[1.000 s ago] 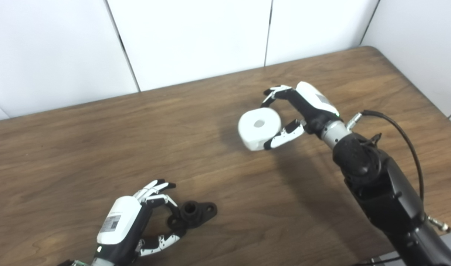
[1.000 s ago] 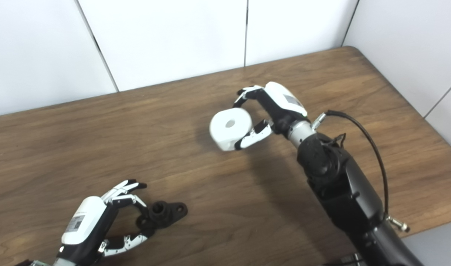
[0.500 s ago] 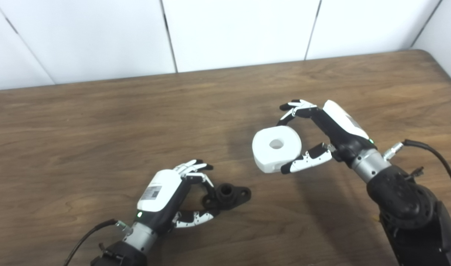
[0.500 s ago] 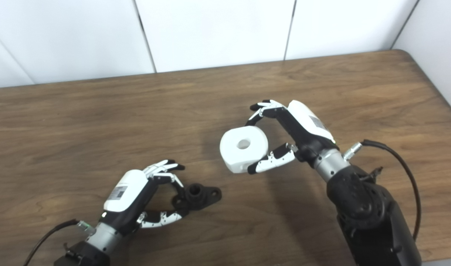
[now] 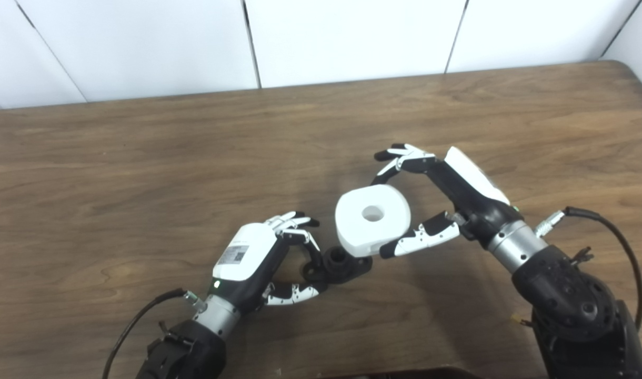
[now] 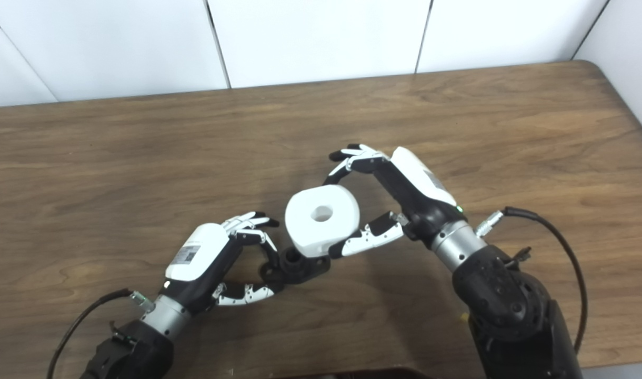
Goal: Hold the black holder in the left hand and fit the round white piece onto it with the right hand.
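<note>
Wood-grain desk (image 5: 142, 158): fills the frame below the white wall panels; bare apart from the parts and the two arms.
Right robot hand (image 5: 447, 200): centre-right of frame; fingers above and thumb below closed on the round white piece, carried clear of the desk.
Left robot hand (image 5: 258, 258): lower centre-left; fingers and thumb curled round the near end of the black holder, pinching it. Whether the holder is lifted or resting on the desk, cannot tell.
Round white piece (image 5: 372, 218): centre of frame, bore facing up and toward the camera, its lower left edge just over the holder.
Black holder (image 5: 338, 263): low centre, just below-left of the white piece; short upright post with a flat base.
Step in hand (judgement): final approach before seating. Bore needs to sit square over the post, so level the piece first, then lower slowly; left grip should stay firm against the push.
Hard to make out: right part of the holder's base is covered by the white piece; post-to-bore gap unreadable; underside of the white piece unseen.
</note>
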Action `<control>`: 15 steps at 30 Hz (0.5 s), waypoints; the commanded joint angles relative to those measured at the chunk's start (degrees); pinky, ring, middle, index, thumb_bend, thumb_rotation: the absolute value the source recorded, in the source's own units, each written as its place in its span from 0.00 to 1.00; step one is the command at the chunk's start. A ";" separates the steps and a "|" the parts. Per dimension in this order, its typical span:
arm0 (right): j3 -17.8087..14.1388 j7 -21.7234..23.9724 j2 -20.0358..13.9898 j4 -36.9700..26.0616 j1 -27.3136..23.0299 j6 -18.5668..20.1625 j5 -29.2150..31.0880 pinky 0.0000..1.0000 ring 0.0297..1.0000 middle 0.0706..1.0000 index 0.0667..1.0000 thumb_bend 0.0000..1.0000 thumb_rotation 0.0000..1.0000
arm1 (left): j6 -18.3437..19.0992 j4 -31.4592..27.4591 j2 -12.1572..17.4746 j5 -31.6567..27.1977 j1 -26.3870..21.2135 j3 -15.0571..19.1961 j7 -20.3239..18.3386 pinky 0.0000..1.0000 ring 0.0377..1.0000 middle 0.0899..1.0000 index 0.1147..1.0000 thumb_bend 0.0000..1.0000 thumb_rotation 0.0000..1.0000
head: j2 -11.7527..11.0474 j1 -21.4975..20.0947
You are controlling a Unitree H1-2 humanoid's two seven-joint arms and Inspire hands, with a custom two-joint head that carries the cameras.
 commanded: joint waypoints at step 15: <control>2.01 -0.16 4.23 -3.19 -0.86 -0.20 0.00 0.91 0.94 0.83 0.45 0.52 0.14 | 2.50 -0.77 -0.17 2.17 -0.33 -0.78 -2.35 0.92 0.92 0.83 0.43 0.51 0.06 | 0.98 0.11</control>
